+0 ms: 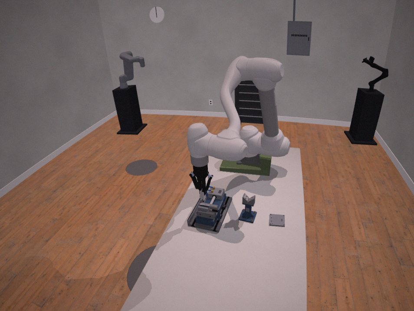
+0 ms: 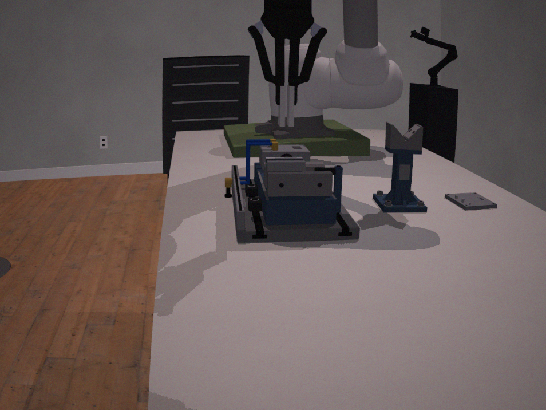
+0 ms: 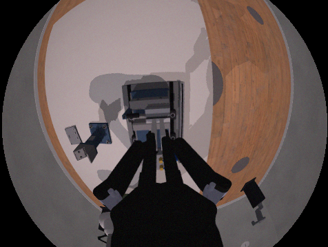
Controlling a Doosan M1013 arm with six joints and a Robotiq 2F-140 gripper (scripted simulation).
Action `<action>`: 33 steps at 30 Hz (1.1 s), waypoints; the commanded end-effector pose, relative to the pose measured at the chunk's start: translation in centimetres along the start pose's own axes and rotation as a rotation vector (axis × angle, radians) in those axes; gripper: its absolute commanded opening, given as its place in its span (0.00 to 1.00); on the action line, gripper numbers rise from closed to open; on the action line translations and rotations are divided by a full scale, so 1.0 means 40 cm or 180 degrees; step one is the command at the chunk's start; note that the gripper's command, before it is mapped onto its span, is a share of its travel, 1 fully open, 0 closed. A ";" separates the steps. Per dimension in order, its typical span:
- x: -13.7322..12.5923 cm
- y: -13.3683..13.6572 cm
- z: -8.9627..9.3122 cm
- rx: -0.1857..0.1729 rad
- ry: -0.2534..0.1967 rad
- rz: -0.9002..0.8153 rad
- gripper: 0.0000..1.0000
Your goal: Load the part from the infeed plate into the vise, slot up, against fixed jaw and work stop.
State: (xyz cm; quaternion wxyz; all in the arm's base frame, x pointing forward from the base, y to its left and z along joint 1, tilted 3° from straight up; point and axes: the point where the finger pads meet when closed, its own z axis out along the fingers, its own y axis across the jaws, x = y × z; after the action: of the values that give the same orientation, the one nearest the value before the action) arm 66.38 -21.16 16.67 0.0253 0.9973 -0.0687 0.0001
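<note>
The blue vise point(image 1: 209, 209) stands on the white table top; it also shows in the exterior view point(image 2: 293, 194) and the wrist view point(image 3: 153, 106). A grey block with a dark slot on top point(image 2: 284, 155) lies in the vise behind the front jaw point(image 2: 300, 182); I cannot tell how it sits against the jaw or the stop. My gripper point(image 2: 285, 119) hangs in the air above the block in the vise, fingers shut together on nothing. It also shows in the top view point(image 1: 202, 196) and the wrist view point(image 3: 157, 143). The infeed plate point(image 1: 277, 220) has nothing on it.
The V-block point(image 1: 248, 206) on its blue post stands between the vise and the infeed plate, nothing in it point(image 2: 402, 176). The arm's green base point(image 1: 245, 164) is behind the vise. Blue hoses with yellow fittings point(image 2: 260, 148) rise at the vise's back left.
</note>
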 end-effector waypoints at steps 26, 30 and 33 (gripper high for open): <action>0.000 0.000 0.000 0.0000 0.0000 0.0000 0.00; -0.001 0.045 0.000 0.0000 0.0000 0.0000 0.00; -0.003 0.105 0.000 0.0000 0.0000 0.0001 0.00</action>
State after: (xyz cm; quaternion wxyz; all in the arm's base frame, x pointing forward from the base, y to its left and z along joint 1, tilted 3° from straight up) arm 66.02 -23.28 16.78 0.0256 0.9973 -0.0691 0.0000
